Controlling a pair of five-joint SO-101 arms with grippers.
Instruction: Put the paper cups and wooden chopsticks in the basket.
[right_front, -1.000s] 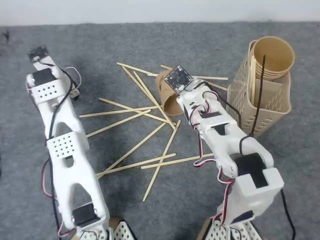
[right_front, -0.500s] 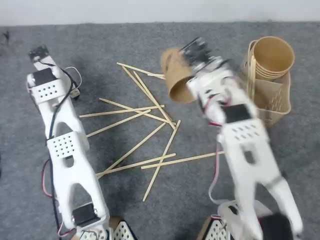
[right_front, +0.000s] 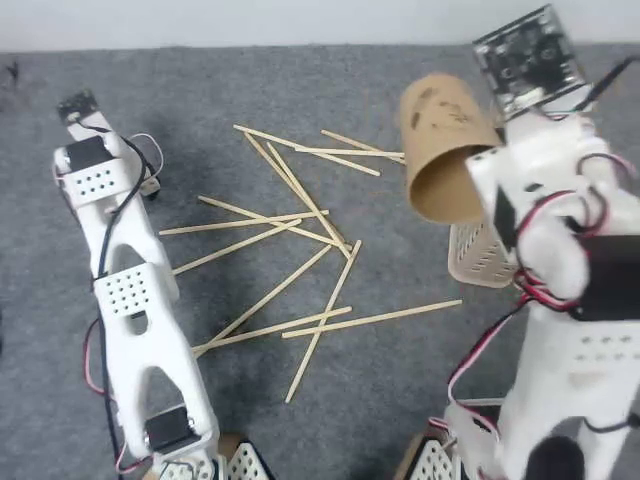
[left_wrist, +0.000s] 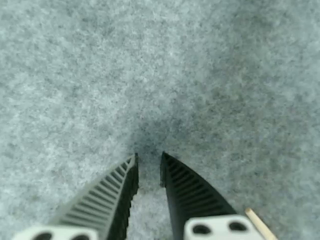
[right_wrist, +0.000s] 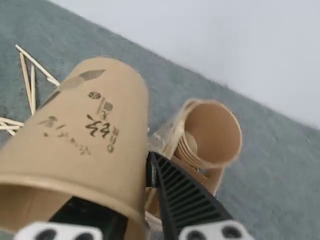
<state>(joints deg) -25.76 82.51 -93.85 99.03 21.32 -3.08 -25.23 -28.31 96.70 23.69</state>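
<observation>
A brown paper cup (right_front: 440, 145) hangs tilted in the air, its open end toward the camera, and my right gripper (right_front: 478, 168) is shut on its rim. In the right wrist view the held cup (right_wrist: 85, 135) sits in the gripper (right_wrist: 135, 200), one finger (right_wrist: 175, 195) outside the wall. Just beyond it a stack of cups (right_wrist: 210, 132) stands in the basket (right_wrist: 167, 137). The raised arm covers most of the beige basket (right_front: 478, 262). Several wooden chopsticks (right_front: 290, 225) lie scattered on the grey carpet. My left gripper (left_wrist: 148, 159) rests low over bare carpet, shut on nothing.
The left arm (right_front: 110, 250) lies stretched along the left side of the carpet. One chopstick tip (left_wrist: 257, 222) shows beside the left gripper. One long chopstick (right_front: 375, 318) lies near the base of the right arm. A pale wall runs along the far edge.
The right arm has lifted the cup off the carpet and carried it up and to the right, toward the basket. The left arm has not moved.
</observation>
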